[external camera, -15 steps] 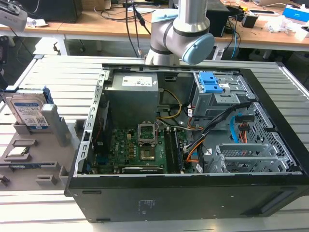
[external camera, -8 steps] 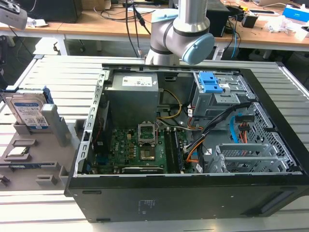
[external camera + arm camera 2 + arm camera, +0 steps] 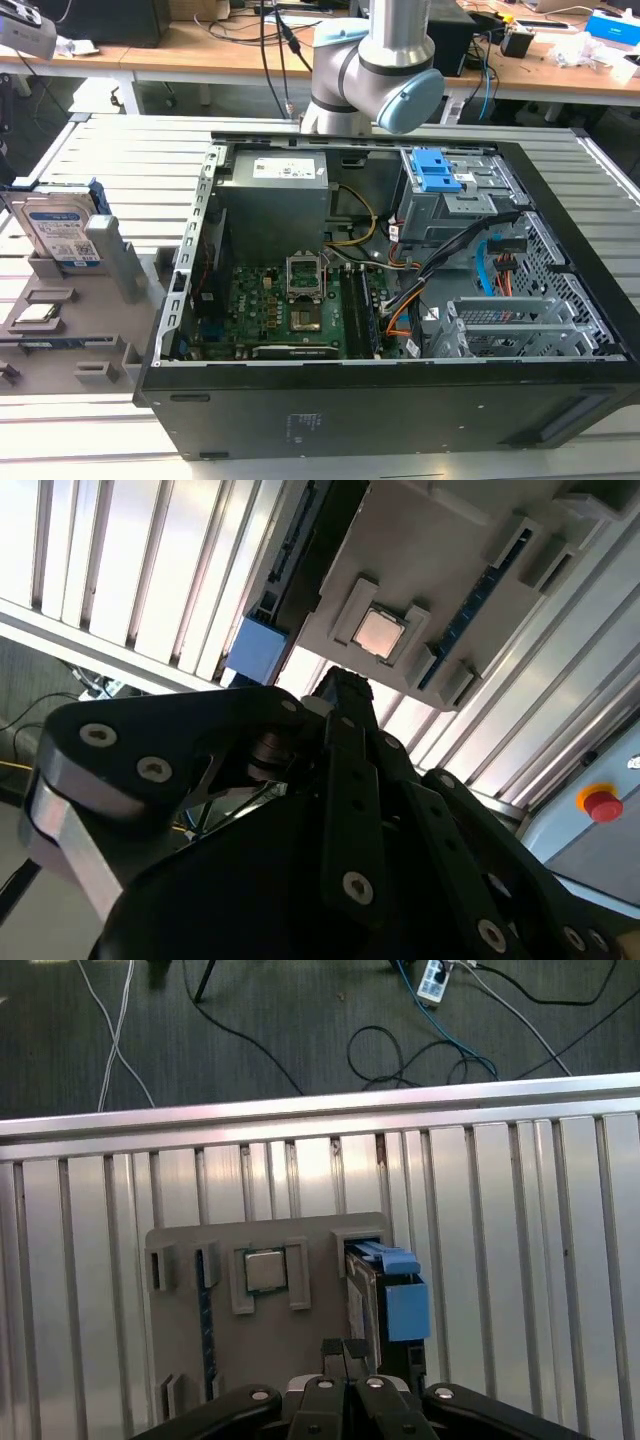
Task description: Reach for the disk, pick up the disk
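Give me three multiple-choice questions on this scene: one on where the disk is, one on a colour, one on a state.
1. Where is the disk? A in a drawer; B on the grey tray; C on a shelf.
2. Its bracket is which colour? A red; B blue; C green.
3. The disk is: A standing on edge; B lying flat; C held aloft.
Answers: 1 B, it sits in the tray's slot; 2 B, blue plastic frames it; 3 A, upright, gripper clear of it.
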Tool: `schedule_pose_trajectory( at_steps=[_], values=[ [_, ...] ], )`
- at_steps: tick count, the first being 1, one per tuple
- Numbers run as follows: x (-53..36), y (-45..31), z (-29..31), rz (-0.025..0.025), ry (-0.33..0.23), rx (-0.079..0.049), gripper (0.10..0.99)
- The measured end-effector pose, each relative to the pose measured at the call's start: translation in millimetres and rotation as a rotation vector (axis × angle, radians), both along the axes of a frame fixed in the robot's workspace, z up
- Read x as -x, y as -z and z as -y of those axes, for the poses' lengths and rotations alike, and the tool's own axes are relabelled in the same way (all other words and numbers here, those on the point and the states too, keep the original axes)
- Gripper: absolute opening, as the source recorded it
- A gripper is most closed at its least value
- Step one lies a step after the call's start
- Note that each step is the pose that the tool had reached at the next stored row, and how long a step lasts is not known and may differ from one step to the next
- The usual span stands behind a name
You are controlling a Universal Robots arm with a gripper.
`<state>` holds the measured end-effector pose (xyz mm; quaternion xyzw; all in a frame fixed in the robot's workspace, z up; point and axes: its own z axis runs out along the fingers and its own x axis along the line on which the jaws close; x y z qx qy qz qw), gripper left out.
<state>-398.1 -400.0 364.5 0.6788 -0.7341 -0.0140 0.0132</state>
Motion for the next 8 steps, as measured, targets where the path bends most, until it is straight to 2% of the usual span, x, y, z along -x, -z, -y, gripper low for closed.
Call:
schedule_pose_trajectory(
  at_steps=[2,3,4,5,6,7,8],
  values=[
    [0.0,0.0,0.0,0.0000,0.000,0.000,0.106],
    [0.0,0.0,0.0,0.0000,0.000,0.000,0.173],
    [0.0,0.0,0.0,0.0000,0.000,0.000,0.173],
    [0.0,0.0,0.0,0.0000,0.000,0.000,0.294],
    [0.0,0.0,0.0,0.0000,0.000,0.000,0.357],
    [0.0,0.0,0.0,0.0000,0.000,0.000,0.357],
    [0.0,0.0,0.0,0.0000,0.000,0.000,0.475]
  ],
)
